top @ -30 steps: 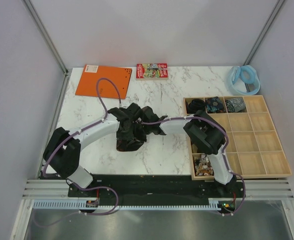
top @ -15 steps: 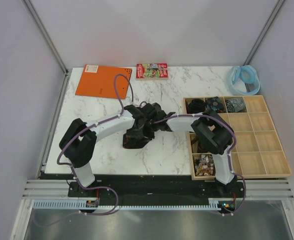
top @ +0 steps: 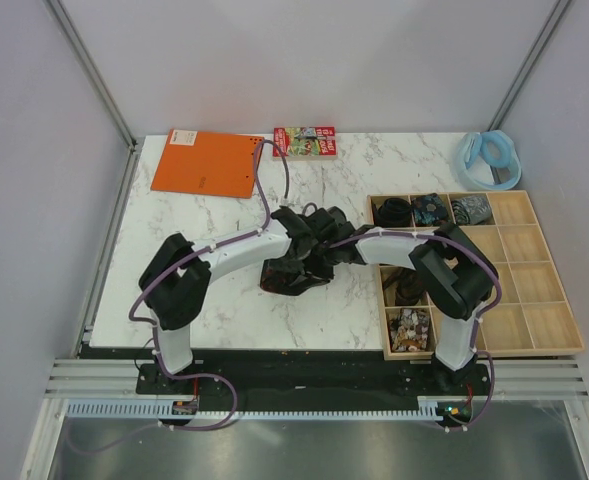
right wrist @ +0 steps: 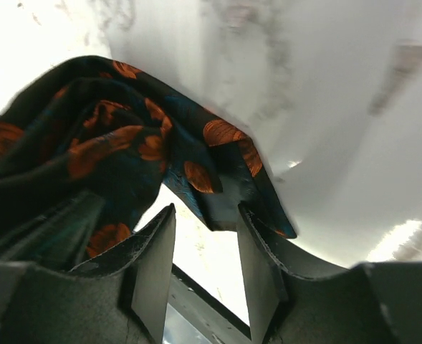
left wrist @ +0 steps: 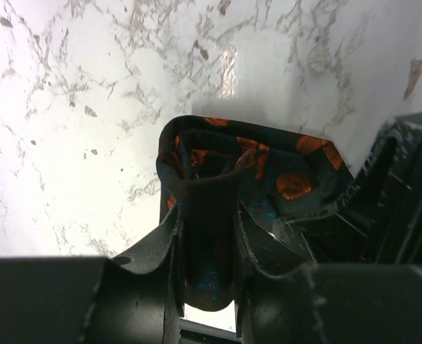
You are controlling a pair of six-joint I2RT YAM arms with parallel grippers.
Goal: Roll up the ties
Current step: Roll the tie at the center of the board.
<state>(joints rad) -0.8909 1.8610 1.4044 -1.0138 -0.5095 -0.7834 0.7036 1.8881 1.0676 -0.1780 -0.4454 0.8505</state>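
- The orange notebook (top: 204, 163) lies flat on the tabletop (top: 174, 220), well left of the wooden tray (top: 534, 300) and farther back.
- The left hand (left wrist: 207, 215) is left of the tray, its fingers pressed together on a fold of the black, orange-flowered tie (top: 292, 272).
- That tie is bunched between both hands, just left of the tray. I cannot tell whether its lower end touches the tabletop.
- The right hand (right wrist: 205, 215), nearer the tray, is opening its fingertips at the tie's edge.
- Three coiled ties (top: 429, 208) sit in the tray's back-left cells.
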